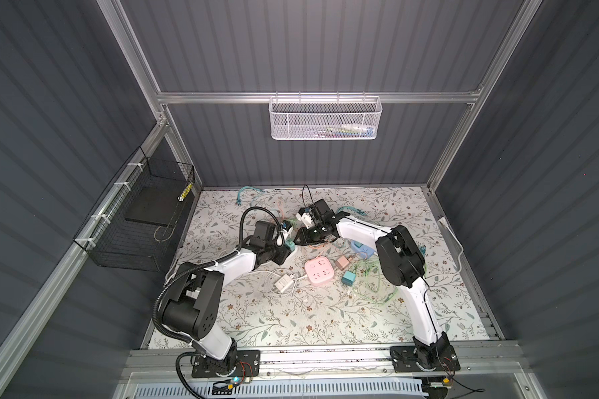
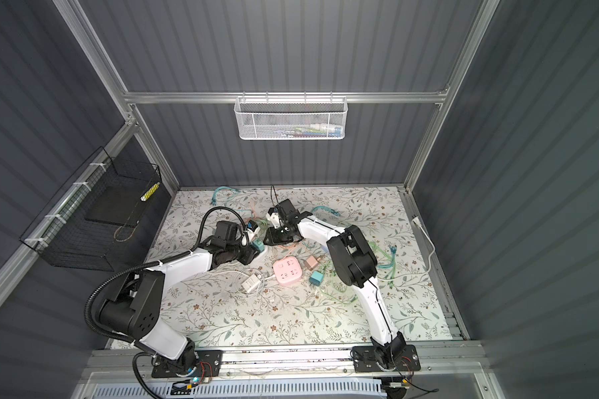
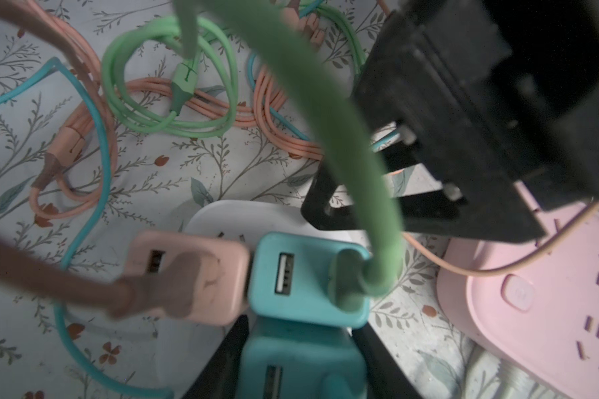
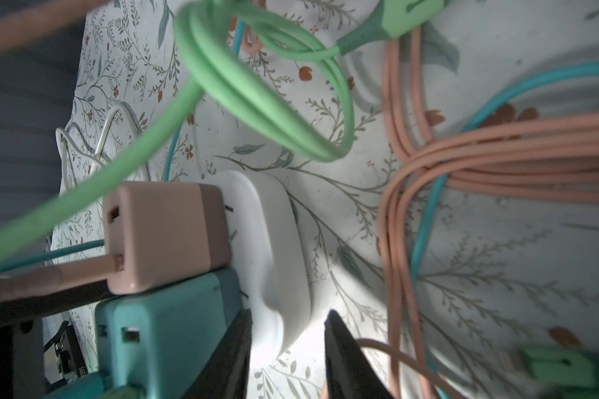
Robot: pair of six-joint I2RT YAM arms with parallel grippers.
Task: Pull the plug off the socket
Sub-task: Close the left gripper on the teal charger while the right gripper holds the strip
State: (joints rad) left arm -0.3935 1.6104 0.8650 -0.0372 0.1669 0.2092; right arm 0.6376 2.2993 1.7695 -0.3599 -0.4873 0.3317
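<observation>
A white socket (image 3: 229,214) lies on the floral table with a pink plug (image 3: 187,273) and two teal plugs in it. One teal plug (image 3: 308,276) carries a green cable (image 3: 343,121). My left gripper (image 3: 300,333) is shut on the nearer teal plug (image 3: 298,362), one black finger on each side. In the right wrist view my right gripper (image 4: 287,331) is open at the edge of the socket (image 4: 277,241), beside the pink plug (image 4: 166,235) and a teal plug (image 4: 159,331). Both top views show the grippers meeting at the socket (image 1: 293,255) (image 2: 261,255).
A pink power cube (image 1: 319,272), a white charger (image 1: 283,284), a rose charger (image 1: 343,262) and a teal charger (image 1: 349,278) lie just in front. Orange (image 3: 281,114), green and blue cables tangle around the socket. A black wire basket (image 1: 135,221) hangs at the left wall.
</observation>
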